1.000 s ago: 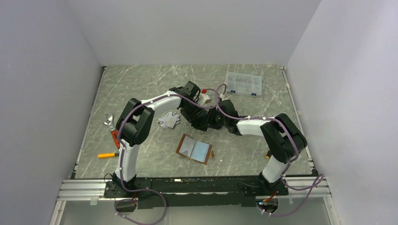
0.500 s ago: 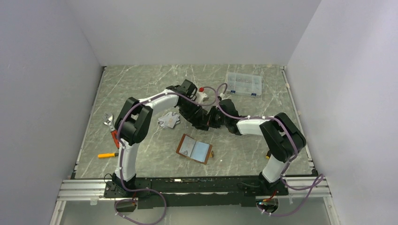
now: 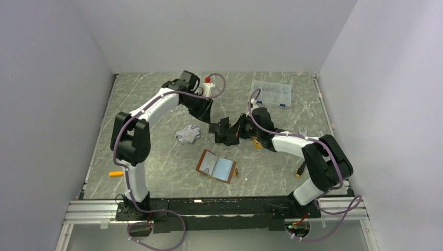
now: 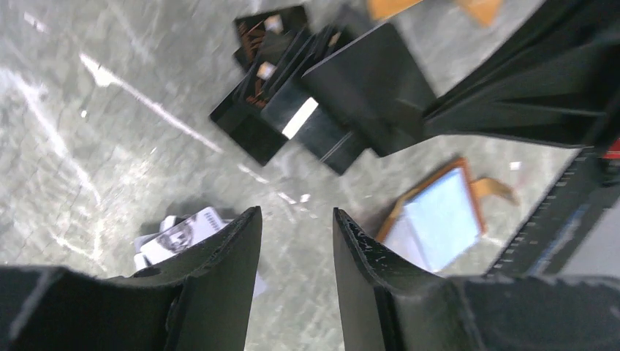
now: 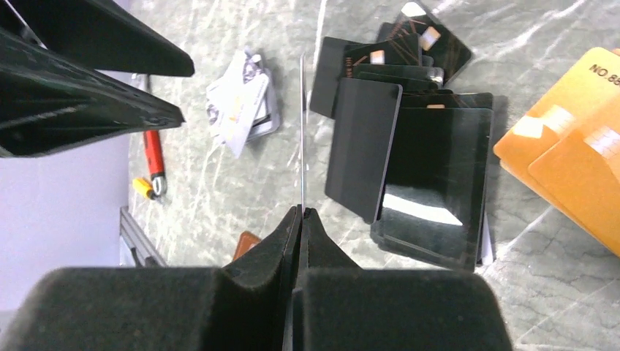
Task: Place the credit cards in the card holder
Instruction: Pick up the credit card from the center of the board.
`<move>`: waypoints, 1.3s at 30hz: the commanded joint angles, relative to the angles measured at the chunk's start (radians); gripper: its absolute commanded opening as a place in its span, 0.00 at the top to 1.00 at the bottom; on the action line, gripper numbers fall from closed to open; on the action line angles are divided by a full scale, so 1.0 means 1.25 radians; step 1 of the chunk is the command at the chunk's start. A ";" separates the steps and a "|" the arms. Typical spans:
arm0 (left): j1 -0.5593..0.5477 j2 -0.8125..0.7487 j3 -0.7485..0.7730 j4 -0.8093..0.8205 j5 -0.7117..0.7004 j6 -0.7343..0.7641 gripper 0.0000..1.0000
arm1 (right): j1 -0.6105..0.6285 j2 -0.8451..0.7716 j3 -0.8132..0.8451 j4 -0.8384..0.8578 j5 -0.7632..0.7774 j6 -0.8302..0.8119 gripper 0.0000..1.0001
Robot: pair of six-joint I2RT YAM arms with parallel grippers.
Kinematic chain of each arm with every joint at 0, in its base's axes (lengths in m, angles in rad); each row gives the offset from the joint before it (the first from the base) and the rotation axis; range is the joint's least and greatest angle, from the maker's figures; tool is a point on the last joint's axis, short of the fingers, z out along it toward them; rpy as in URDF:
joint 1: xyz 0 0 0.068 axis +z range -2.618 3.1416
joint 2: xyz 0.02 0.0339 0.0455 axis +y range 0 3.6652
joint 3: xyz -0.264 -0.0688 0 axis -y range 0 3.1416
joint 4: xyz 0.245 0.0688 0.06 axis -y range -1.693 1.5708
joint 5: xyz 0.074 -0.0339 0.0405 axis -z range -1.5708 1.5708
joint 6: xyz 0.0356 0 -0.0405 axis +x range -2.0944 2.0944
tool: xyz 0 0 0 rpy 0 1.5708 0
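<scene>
Pickup stage, apparently: right gripper point(image 5: 300, 213) clamped on one thin plastic card point(image 5: 301, 124) edge-on over the pile of black rectangular cards point(image 5: 431, 183); left gripper point(image 4: 296, 216) parted, empty; tan-brown leather card holder point(image 3: 216, 166) open on grey marbled table point(image 3: 167, 172); next, carry and align card with a pocket.

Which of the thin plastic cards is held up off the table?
The single thin card clamped edge-on in the right gripper; the black pile, orange-gold pile and silver-grey pile rest on the grey marble table.
</scene>
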 commanded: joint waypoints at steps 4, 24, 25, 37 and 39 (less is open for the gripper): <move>0.053 -0.070 0.045 -0.027 0.283 -0.081 0.53 | -0.018 -0.130 -0.055 0.108 -0.138 -0.020 1.00; 0.095 -0.219 -0.036 0.011 0.594 -0.227 0.01 | -0.019 -0.350 -0.088 0.171 -0.231 0.041 1.00; 0.095 -0.235 -0.040 0.010 0.583 -0.217 0.01 | -0.019 -0.351 -0.083 0.173 -0.235 0.045 1.00; -0.029 -0.416 0.146 -0.179 -0.053 0.095 0.01 | -0.025 -0.362 0.011 0.112 -0.265 0.010 1.00; -0.026 -0.452 0.108 -0.163 -0.133 0.099 0.01 | -0.028 -0.371 0.011 0.100 -0.264 0.003 1.00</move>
